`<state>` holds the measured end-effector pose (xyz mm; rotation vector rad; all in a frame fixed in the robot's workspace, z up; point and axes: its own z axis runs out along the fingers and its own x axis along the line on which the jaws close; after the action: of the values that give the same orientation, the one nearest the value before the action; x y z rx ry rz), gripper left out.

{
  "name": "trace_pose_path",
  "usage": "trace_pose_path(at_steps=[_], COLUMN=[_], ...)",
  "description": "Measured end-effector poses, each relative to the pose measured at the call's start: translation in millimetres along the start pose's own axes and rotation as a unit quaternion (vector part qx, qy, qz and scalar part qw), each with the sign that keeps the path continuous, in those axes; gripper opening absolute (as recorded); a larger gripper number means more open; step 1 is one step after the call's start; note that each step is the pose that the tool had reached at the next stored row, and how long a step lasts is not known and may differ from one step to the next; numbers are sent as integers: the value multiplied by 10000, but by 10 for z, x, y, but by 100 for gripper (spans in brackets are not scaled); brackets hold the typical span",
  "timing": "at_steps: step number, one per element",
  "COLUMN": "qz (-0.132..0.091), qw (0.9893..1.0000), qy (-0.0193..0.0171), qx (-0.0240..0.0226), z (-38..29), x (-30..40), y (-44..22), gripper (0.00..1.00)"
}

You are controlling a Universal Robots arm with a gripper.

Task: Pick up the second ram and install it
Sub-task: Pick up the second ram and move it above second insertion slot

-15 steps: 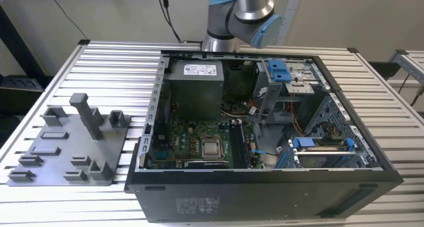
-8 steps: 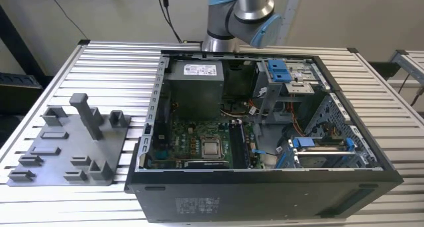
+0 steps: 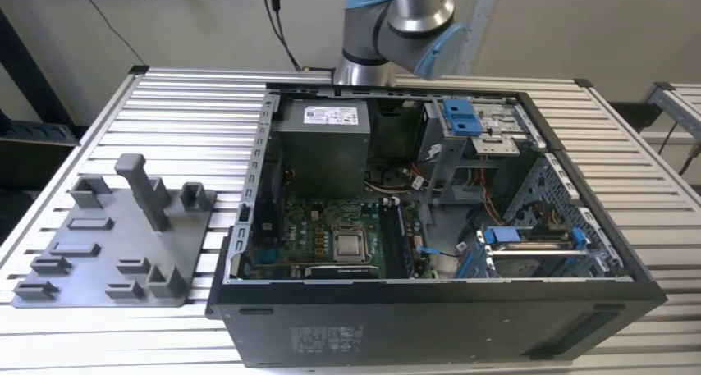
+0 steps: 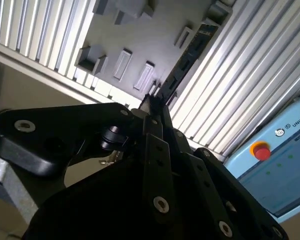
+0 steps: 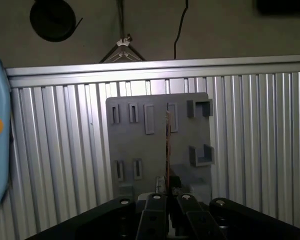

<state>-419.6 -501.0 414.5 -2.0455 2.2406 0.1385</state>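
Dark and thin, the second ram [image 5: 167, 145] is clamped near its middle in the closed gripper [image 5: 168, 189], above the grey fixture plate [image 5: 140, 145], so I judge the pick done and installing in hand, which calls for squaring it to a slot in the computer case [image 3: 438, 326].

One computer case [image 3: 438, 326], one fixture plate [image 3: 110, 252], one ram stick [image 4: 192, 50]
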Motion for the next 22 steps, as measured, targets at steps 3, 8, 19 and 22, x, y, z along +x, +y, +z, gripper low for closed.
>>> trace_pose_path(at_steps=[3,8,19,22], qz=[0,-5,-24,-28], qw=[10000,10000,10000,10000], qy=[0,0,0,0], qx=[0,-1,-2,-2], z=[1,3,10,11], x=[-7,-19,-38,-42], y=[-83,-215,-445,-511], gripper=[14,14,14,14])
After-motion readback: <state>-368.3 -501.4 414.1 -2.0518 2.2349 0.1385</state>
